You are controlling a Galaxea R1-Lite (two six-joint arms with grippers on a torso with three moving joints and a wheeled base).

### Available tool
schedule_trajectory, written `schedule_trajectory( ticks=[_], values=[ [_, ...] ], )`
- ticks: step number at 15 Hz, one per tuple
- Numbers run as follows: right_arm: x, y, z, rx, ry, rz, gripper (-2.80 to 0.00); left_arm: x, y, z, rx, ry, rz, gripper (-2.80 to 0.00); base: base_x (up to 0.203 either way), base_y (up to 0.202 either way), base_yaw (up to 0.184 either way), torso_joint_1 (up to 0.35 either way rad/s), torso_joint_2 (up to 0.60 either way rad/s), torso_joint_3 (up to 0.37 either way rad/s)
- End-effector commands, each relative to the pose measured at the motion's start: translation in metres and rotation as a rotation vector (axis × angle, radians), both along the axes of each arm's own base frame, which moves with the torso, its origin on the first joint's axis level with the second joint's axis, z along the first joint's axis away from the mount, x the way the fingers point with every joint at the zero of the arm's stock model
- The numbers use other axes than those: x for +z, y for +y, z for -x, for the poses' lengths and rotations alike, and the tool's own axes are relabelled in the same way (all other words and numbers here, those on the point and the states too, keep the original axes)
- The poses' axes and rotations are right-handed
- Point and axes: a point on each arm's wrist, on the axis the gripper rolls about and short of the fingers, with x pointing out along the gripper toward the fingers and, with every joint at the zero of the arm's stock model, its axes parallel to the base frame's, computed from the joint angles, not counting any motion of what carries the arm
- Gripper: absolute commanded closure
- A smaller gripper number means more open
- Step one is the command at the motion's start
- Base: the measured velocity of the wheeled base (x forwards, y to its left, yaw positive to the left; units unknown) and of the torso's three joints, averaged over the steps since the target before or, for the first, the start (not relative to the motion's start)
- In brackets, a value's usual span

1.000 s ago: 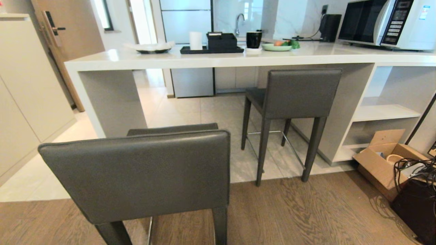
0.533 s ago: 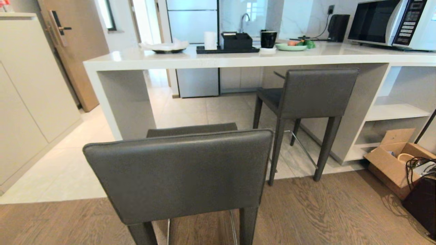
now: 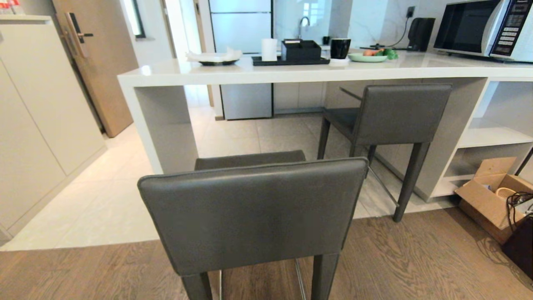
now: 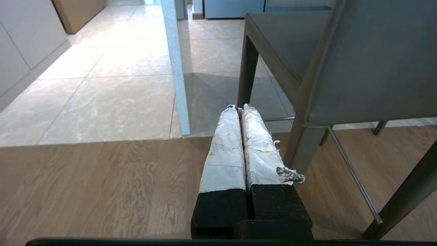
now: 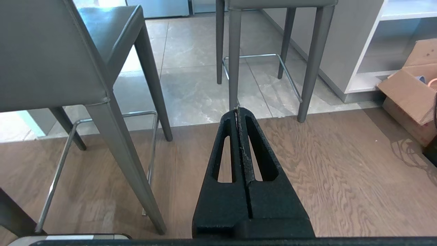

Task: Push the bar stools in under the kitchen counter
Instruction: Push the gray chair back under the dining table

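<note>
Kitchen, wood floor (image 3: 416, 258) nearest the robot, pale tile (image 3: 233, 137) beyond it running under the counter (image 3: 258, 71).

Near stool (image 3: 254, 212): pulled out, well short of the counter, backrest toward the robot, rear legs on wood. Its seat edge shows just above the backrest, pointing at the open space right of the counter's slab end leg (image 3: 166, 125).

Far stool (image 3: 395, 112): tucked under the counter, seat beneath the slab, backrest top just below the slab's underside. Stands on tile, beside the grey panel, with white shelves (image 3: 491, 135) past that panel. Chrome footrest visible between its legs in the right wrist view.

Left gripper (image 4: 239, 108): clenched, white-wrapped fingers (image 4: 223, 153) pressed together, holding nothing. Low over the wood, just beside the near stool's rear leg, not touching it.

Right gripper (image 5: 236, 110): clenched, black fingers (image 5: 223, 160) meeting at the tips, empty. Low over the wood on the near stool's other side, pointing toward the far stool's legs.

On the counter: plate (image 3: 216, 58), black tray (image 3: 287, 61) with paper roll (image 3: 269, 49) and black box, dark mug (image 3: 340, 48), green dish (image 3: 368, 57), microwave (image 3: 483, 27) at the far end.

Cardboard box (image 3: 489, 200) on the wood, near the shelves. Wooden door (image 3: 100, 62) beyond the counter's end leg.
</note>
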Motion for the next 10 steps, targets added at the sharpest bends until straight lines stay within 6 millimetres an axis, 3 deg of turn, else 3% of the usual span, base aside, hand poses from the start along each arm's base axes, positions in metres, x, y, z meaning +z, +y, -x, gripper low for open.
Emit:
schedule_trajectory(
  ticks=[1,5,8,10],
  values=[
    [0.0,0.0,0.0,-0.003,0.003,0.004,0.0,0.001,0.0,0.0,0.002,-0.002,-0.001,0.0,0.0,0.0,0.0,0.0,0.0,0.0],
    [0.035,0.0,-0.007,-0.008,0.042,-0.005,0.0,0.048,0.0,-0.007,-0.006,0.02,0.041,0.0,0.0,0.0,0.0,0.0,0.0,0.0],
    [0.066,0.0,-0.043,-0.007,0.142,-0.026,0.0,0.084,0.0,-0.048,-0.013,0.084,0.072,0.0,0.0,0.0,0.0,0.0,0.0,0.0],
    [0.08,0.001,-0.081,-0.006,0.176,-0.028,0.0,0.099,-0.001,-0.085,-0.023,0.09,0.078,0.0,0.0,0.0,0.0,0.0,0.0,0.0]
  ],
)
